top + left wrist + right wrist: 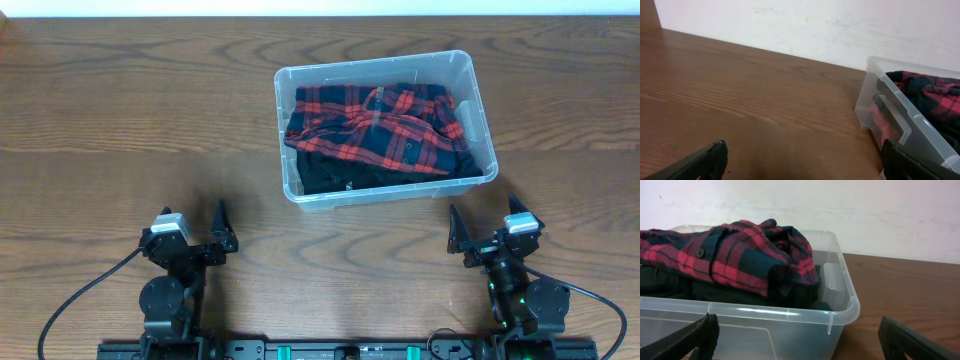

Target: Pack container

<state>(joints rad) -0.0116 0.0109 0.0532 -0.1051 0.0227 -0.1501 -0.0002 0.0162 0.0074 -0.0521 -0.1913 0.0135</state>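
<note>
Clear plastic rectangular container (400, 192) sits at one o'clock on the brown wooden table (120, 120), holding a red-and-black plaid shirt (385, 125). Left gripper (193, 225) at seven and right gripper (485, 225) at five are both spread wide.

The left gripper (192, 216) was raised at the near left, its fingers (704, 160) spread wide with nothing between them. The right gripper (482, 214) sat at the near right, well apart from the left, its fingers (692, 337) likewise spread wide and empty. Both pointed away from the robot's base.
</note>
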